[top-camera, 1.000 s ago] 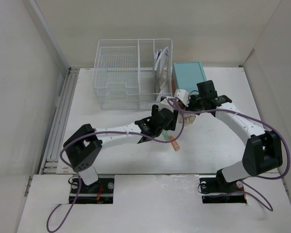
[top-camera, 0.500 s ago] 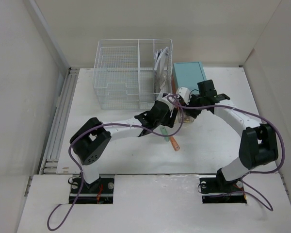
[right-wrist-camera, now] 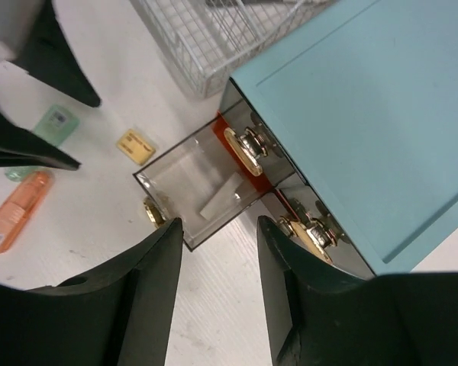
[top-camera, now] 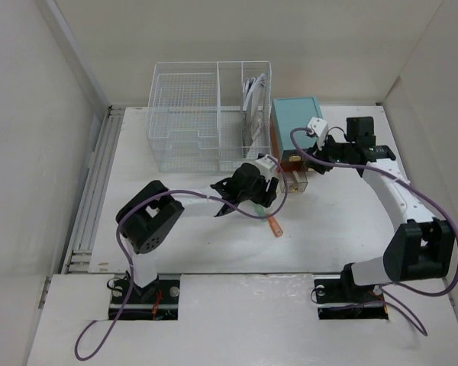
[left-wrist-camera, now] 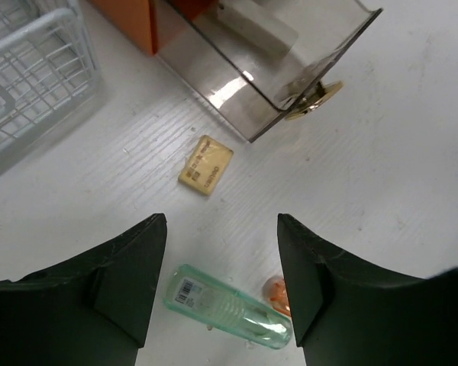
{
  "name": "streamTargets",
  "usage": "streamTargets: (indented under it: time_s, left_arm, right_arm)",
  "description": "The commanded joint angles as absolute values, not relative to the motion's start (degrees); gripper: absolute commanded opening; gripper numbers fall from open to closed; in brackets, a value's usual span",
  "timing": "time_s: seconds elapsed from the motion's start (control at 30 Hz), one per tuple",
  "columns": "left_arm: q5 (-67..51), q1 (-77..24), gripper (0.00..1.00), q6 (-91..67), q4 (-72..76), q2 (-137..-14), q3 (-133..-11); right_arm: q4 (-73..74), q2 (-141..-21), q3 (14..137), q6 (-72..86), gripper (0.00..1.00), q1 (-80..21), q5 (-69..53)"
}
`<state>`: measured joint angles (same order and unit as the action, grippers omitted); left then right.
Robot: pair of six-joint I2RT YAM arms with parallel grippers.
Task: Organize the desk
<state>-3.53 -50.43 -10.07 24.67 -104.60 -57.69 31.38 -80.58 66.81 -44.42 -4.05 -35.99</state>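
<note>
Left gripper: jaws spread, empty, poised over a ribbed translucent green tube, probably lining up a pick. Right gripper: jaws spread, empty, above the smoky clear drawer, which stands pulled out of the teal box, presumably to receive items. A flat tan block lies just beside the drawer. The matte white desk lies under everything.

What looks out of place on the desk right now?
One clear drawer of the teal box stands pulled out. Loose on the desk beside it lie a small yellow block, a green tube and an orange tube.
</note>
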Motion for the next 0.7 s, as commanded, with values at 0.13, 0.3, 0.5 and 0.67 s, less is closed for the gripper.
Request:
streamTargets:
  time_s: [0.13, 0.3, 0.5, 0.67]
  left_arm:
    - [-6.59, -48.43, 0.56, -6.86, 27.34, -109.24, -61.34]
    - [-7.12, -47.90, 0.56, -6.86, 26.55, -112.41, -65.11]
    - [-8.34, -47.37, 0.56, -5.80, 24.09, -116.02, -68.55]
    - [-9.57, -46.85, 0.46, -5.27, 22.85, -117.33, -70.14]
  right_arm:
    - [32.96, -77.08, 68.39, -43.51, 0.49, -0.53, -46.22]
    - [32.96, -76.55, 67.33, -43.51, 0.49, 1.31, -48.85]
    - [33.49, -77.08, 67.32, -43.51, 0.49, 3.08, -51.24]
    - [34.01, -77.08, 67.32, -43.51, 0.49, 4.21, -52.56]
